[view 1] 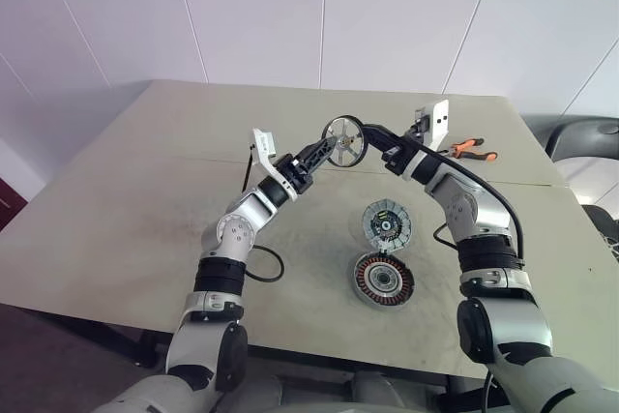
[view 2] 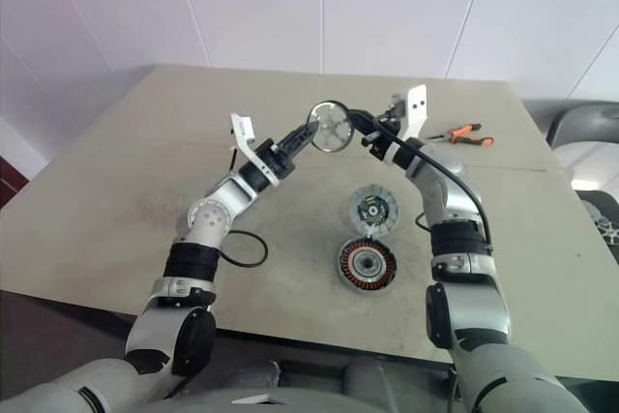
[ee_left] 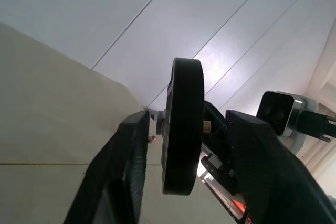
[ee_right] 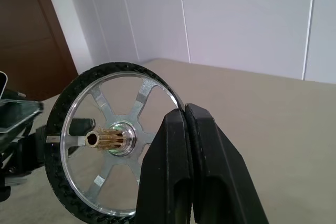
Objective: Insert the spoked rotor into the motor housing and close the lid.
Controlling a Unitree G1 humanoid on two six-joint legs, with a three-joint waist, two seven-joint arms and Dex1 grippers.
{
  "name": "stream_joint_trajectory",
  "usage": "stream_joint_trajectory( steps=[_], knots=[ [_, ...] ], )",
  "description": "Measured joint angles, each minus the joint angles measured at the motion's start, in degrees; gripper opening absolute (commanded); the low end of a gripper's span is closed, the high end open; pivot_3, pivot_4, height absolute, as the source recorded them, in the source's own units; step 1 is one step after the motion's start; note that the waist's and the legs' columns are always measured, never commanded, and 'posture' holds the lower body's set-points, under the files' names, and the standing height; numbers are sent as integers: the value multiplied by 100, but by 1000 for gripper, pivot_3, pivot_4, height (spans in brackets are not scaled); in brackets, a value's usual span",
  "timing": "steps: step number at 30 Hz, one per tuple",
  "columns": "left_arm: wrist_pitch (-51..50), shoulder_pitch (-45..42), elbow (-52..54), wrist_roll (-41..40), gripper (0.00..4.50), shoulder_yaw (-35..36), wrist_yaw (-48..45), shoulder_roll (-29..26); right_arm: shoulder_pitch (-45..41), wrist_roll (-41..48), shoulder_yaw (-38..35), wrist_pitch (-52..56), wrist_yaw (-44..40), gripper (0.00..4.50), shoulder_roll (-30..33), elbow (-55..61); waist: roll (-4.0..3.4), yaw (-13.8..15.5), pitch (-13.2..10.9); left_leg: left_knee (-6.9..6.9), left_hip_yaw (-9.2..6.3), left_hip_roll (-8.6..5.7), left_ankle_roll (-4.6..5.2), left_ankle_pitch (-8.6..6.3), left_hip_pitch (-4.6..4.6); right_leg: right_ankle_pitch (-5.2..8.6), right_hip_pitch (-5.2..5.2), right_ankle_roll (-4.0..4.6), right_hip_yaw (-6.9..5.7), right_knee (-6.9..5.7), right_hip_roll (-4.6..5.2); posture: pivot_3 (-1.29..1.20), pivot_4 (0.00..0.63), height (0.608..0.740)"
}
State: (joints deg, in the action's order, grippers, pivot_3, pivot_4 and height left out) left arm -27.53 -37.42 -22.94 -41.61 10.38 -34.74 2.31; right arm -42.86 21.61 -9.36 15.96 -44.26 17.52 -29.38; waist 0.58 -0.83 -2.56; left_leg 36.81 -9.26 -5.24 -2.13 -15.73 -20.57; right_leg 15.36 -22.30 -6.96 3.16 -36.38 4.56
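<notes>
Beige table (view 1: 116, 200), white panelled wall (view 1: 261, 7); right fingers (ee_right: 181, 145) clenched on spoked rotor (view 1: 343, 140), left fingers' (ee_left: 126, 171) state unclear.

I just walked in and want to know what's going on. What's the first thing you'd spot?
The shiny silver wheel held up in the air above the table, between the two grippers. The right gripper pinches its dark rim, and the left gripper has a finger on each side of it. Below, on the table, lie a dark slotted disc and, nearer the robot, a round drum with copper windings.
</notes>
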Motion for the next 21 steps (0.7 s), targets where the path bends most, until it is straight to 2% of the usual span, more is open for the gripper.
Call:
stream_joint_trajectory(
  steps=[3,4,15,18,21],
  knots=[
    [43,0,-25,64,489,5,5,6,0,0,-1,0,0,0,-5,0,0,-2,0,0,0,0,0,0,0,0,0,0,0,0,0,0,0,740],
    [45,0,-56,91,394,10,10,2,0,0,1,-1,-7,0,-6,0,0,-7,0,0,0,0,0,0,1,0,0,0,0,0,0,0,0,740],
    [10,3,-56,161,394,-3,-71,-52,8,-4,4,10,-56,0,-16,-2,0,-5,0,0,0,0,0,0,0,0,0,0,0,-1,0,0,0,740],
    [-22,7,-55,175,394,-16,-72,-48,7,3,1,2,-50,675,-20,0,0,-4,0,0,-1,0,0,0,0,0,0,0,0,-1,0,0,0,740],
    [-61,66,-55,222,394,-50,-71,-19,7,38,-3,5,-53,1591,-31,1,0,-5,0,0,0,0,0,0,0,0,0,0,0,0,0,0,0,740]
  ],
)
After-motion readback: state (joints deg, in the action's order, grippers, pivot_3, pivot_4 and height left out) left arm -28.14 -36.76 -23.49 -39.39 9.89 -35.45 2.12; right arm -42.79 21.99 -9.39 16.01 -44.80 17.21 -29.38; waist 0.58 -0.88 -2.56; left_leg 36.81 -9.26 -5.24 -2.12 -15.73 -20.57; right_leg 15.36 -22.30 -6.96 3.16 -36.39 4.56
